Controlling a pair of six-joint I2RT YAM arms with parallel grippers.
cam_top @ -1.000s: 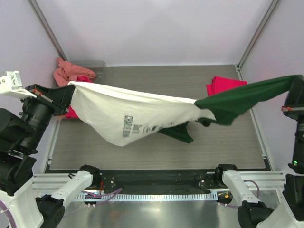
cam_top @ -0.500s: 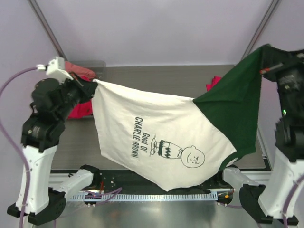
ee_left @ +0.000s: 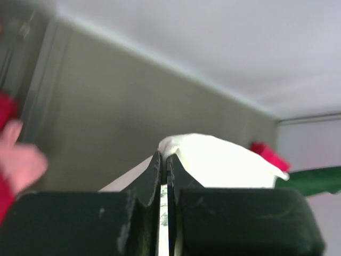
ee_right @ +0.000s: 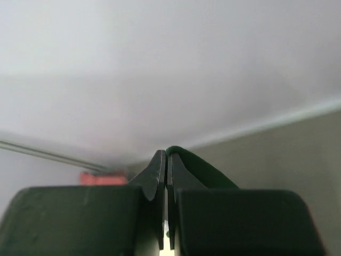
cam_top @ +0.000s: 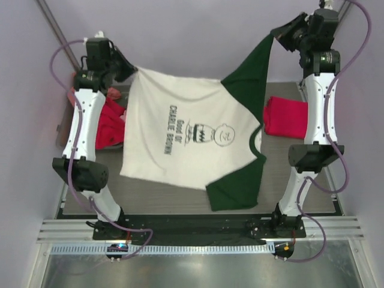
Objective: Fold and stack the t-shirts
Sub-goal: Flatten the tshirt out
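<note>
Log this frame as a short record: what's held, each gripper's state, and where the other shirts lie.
held: cream-white t-shirt with green sleeves, hanging spread between both raised arms, print facing the top camera
left gripper: jaws shut on a cream hem corner
right gripper: jaws shut on green sleeve cloth
right side: folded crimson t-shirt
left side: heap of red and pink t-shirts
</note>
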